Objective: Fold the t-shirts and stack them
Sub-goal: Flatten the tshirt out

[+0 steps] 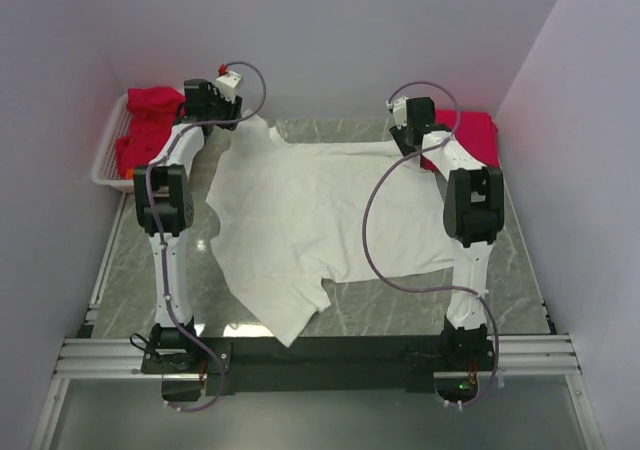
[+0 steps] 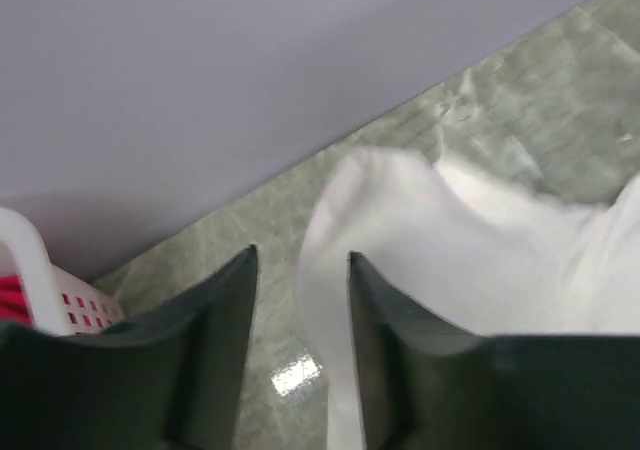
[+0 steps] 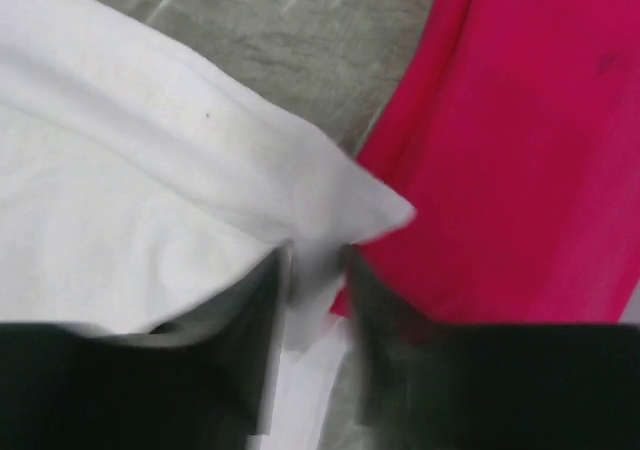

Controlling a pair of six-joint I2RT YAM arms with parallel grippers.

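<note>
The white t-shirt (image 1: 320,210) is lying spread across the middle of the grey marbled desk (image 1: 380,310), reaching from the far edge almost to the near one. Its long axis appears to be running left to right. One sleeve-like flap is pointing toward the arm bases, another is reaching to the far left corner, and a straight edge is facing right. The fabric is looking rumpled, with soft creases and a raised fold at the far left.

The right end effector (image 3: 312,260) is hovering at the shirt's far right corner, its fingers partly apart with white cloth lying ungripped between them. The left end effector (image 2: 300,260) is hovering at the far left corner with its fingers (image 2: 225,310) standing partly apart. The cloth edge is showing in the gap beside one finger, and bare desk is showing beside the other, so nothing is being clamped there.

A folded red t-shirt (image 3: 520,150) is sitting on the desk just beside the shirt's far right corner, touching or slightly under it. At the far left, a white slotted basket (image 1: 108,160) is holding more red garments (image 1: 150,110), close to the left arm.
</note>
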